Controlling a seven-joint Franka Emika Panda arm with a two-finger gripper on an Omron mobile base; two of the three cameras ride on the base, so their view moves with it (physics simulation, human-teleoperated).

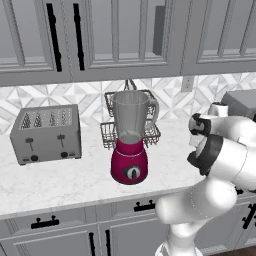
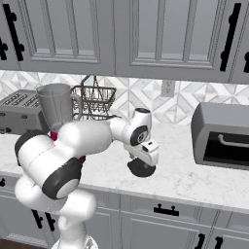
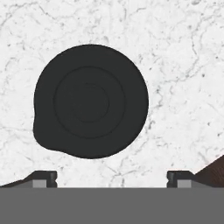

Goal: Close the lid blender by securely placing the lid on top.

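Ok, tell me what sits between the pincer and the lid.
Nothing. In the hand view the open pincer looks straight down at the lid, with bare marble counter around it. The right base view shows the lid just under the hand.

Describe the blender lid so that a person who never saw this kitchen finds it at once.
Start at the white marble counter between the magenta blender and the grey oven-like box on the right. The lid lies flat there, directly below the open gripper. It is the one small black round disc with ring grooves.
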